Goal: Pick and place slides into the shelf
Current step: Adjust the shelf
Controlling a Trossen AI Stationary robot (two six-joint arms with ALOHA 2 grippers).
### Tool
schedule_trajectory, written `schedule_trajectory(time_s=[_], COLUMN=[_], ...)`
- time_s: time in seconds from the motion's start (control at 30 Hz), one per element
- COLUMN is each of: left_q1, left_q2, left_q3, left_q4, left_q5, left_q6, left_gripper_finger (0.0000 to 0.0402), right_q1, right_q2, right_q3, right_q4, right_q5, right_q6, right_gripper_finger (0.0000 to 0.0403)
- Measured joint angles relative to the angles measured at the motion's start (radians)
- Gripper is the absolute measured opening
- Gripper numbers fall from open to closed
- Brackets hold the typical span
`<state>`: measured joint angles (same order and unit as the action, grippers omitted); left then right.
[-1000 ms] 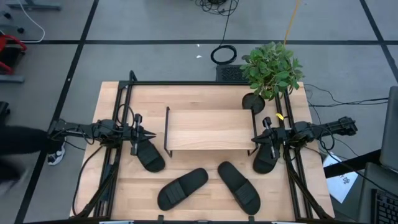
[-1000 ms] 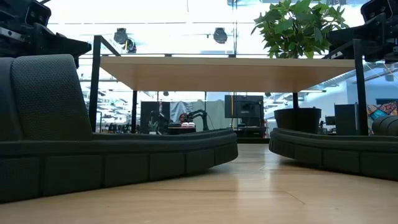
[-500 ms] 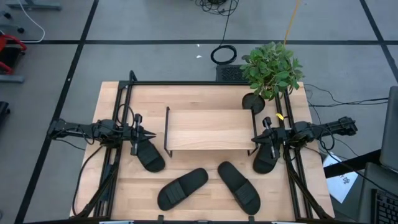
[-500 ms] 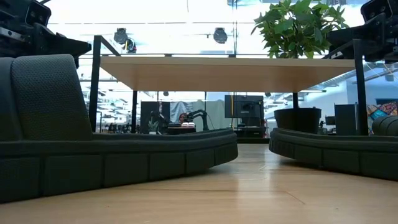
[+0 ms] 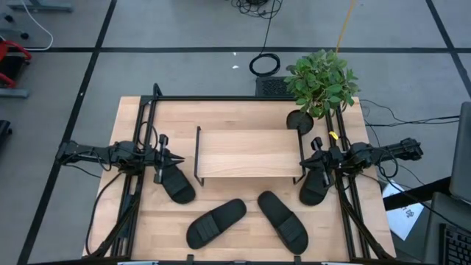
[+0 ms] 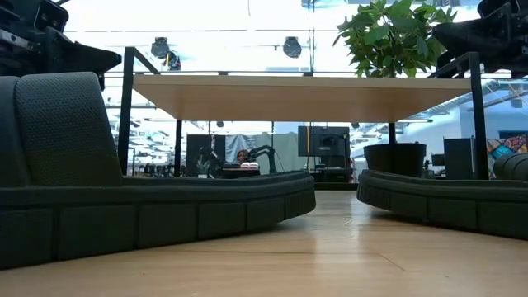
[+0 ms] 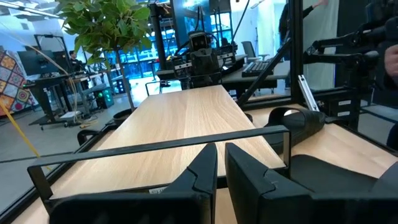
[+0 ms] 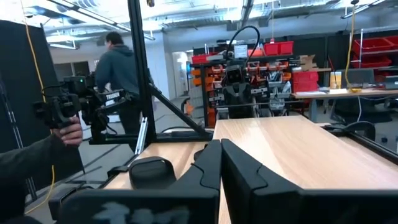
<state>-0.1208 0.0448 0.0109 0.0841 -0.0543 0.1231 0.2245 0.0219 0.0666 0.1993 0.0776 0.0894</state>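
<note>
Hands [image 5: 171,157] [image 5: 304,163] stay closed and empty beside shelf [image 5: 246,153]; right seemingly nudged outward.

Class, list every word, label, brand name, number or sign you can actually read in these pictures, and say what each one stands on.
None can be read.
The slides and the shelf show no lettering.
The sheet of paper on the floor to the right of the table carries dark marks, too small to read.
The red bins in the room behind show no legible labels.

My left gripper [image 5: 176,161] hovering mid-left of high view, fingers nearly closed, holding nothing. My right gripper [image 5: 303,163] hovering mid-right, fingers fully closed.
</note>
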Motion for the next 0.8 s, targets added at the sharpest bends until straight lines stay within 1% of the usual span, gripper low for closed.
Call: schedule_trajectory(time_s=[0.17,0.4,0.53,0.6,0.7,0.8], left_q1=[0.0,0.0,0.0,0.0,0.0,0.0], left_q2=[0.0,0.0,0.0,0.001,0.001,0.001], left_q3=[0.0,0.0,0.0,0.0,0.0,0.0], left_q4=[-0.001,0.0,0.027,0.023,0.023,0.026], left_q5=[0.001,-0.016,-0.017,-0.017,-0.023,-0.052], left_q6=[-0.141,-0.159,-0.112,-0.067,0.024,0.108], left_gripper_finger=[0.0037,0.0037,0.0037,0.0037,0.0037,0.0037], right_q1=[0.0,0.0,0.0,0.0,0.0,0.0], right_q2=[0.0,0.0,0.006,0.012,0.02,0.038], right_q3=[0.0,0.0,0.0,0.0,0.016,0.07], right_q4=[-0.002,-0.002,-0.009,-0.004,-0.016,-0.104], right_q5=[0.0,0.0,0.0,0.011,0.104,0.21], right_q6=[-0.045,-0.083,-0.146,-0.165,-0.21,-0.252], right_gripper_finger=[0.0,0.0,0.0001,0.0008,0.0035,0.0077])
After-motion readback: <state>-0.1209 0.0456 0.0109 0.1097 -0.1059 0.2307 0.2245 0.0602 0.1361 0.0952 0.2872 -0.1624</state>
